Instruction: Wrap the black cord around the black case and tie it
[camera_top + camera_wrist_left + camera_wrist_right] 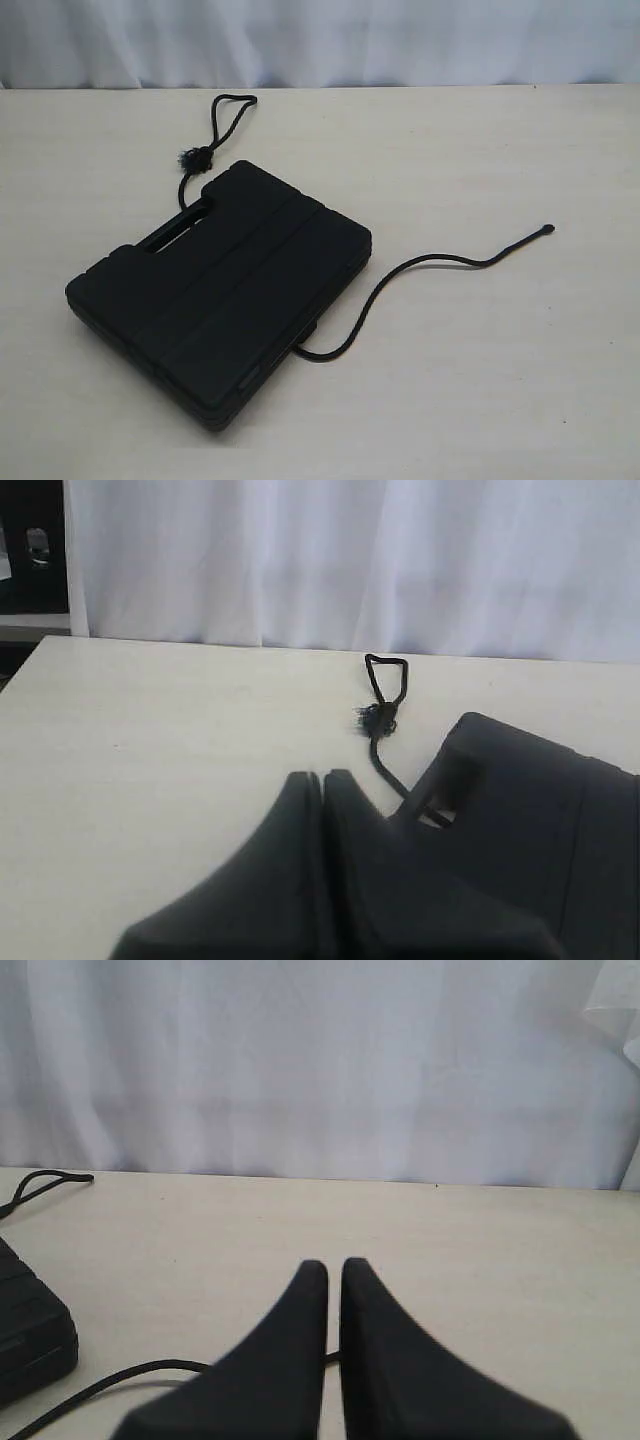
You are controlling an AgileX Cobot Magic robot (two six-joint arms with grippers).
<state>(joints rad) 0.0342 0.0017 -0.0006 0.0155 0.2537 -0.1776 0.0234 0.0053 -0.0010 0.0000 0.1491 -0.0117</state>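
Cord [440, 258] and case [220, 295] both lie on the tabletop [500, 400], so take the scene from your left.

Your left hand [322, 780] has its two fingers pressed flat together and holds nothing. In its wrist view the case sits close beside it.

Next comes the cord's loop [232, 103], lying flat near the tabletop's far edge, close to the white curtain [320, 40]. Just below the loop is the fuzzy knot [198, 158] (frayed, easy to spot). From there the cord runs to the case's handle slot [175, 232] and goes out of sight at that edge.

The case lies flat, ribbed lid up, turned at an angle, left of the middle of the tabletop.

The cord comes out again from under the case's near right side. It bends in a tight curve, then sweeps right across bare tabletop and ends at a small knob [548, 229], well apart from the case. No turn of cord lies over the lid.

Your right hand [333, 1265] is closed too, with only a thin slit between its fingers and nothing gripped. The cord passes on the tabletop beneath it (whether they touch, you cannot tell from that view).
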